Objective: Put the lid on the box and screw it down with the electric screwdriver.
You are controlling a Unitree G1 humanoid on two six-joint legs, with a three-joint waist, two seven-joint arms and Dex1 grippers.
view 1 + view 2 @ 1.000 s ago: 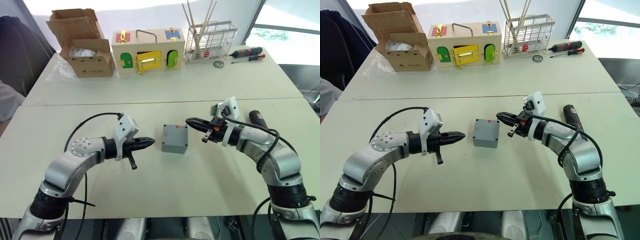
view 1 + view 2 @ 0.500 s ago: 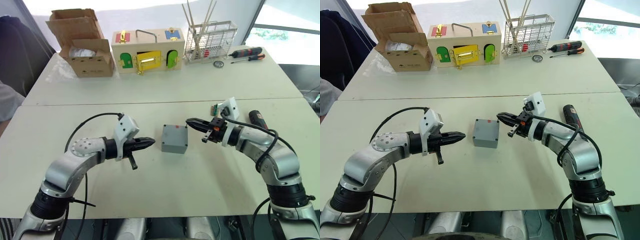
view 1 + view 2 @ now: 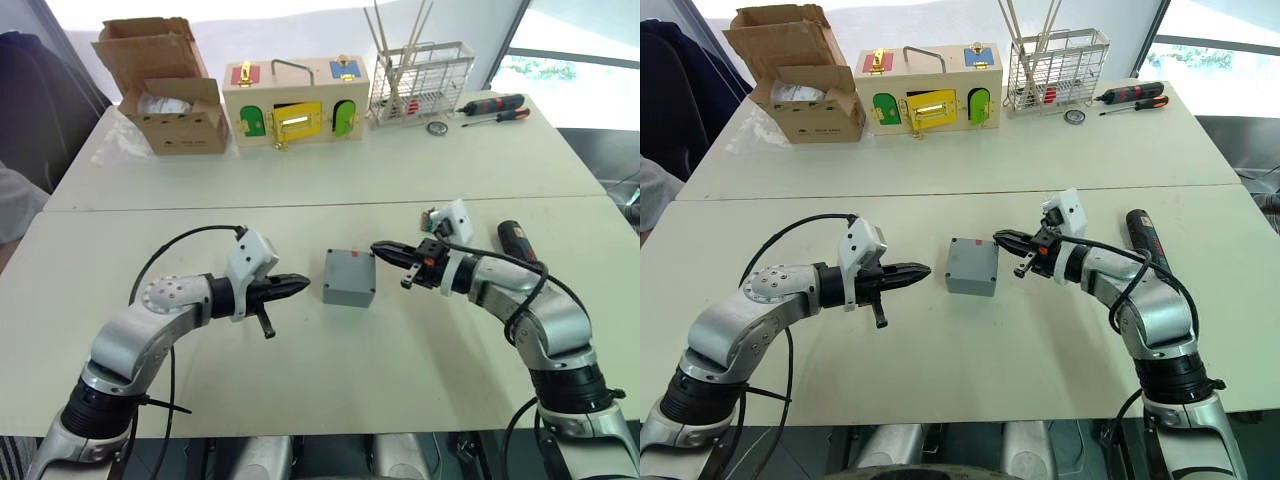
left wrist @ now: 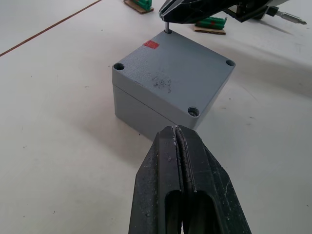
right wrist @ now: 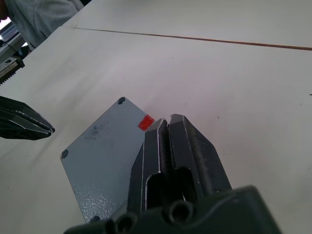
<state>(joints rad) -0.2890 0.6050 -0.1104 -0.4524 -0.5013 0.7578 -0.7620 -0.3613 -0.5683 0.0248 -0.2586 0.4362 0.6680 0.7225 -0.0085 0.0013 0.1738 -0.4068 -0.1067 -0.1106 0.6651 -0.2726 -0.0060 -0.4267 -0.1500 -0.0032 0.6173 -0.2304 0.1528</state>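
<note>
White desk (image 3: 300, 390) carries everything. Left hand (image 3: 296, 286), fingers pressed together and empty, hovers just beside the grey box (image 3: 349, 277), whose lid (image 4: 174, 73) sits on top. Right hand (image 3: 385, 249), closed on a small screw (image 4: 167, 30), holds it at the lid's corner beside the red mark (image 4: 150, 44). Farther right lies the electric screwdriver (image 3: 517, 241).

Both hands (left (image 4: 181, 146), right (image 5: 168, 127)) pinched closed.
</note>
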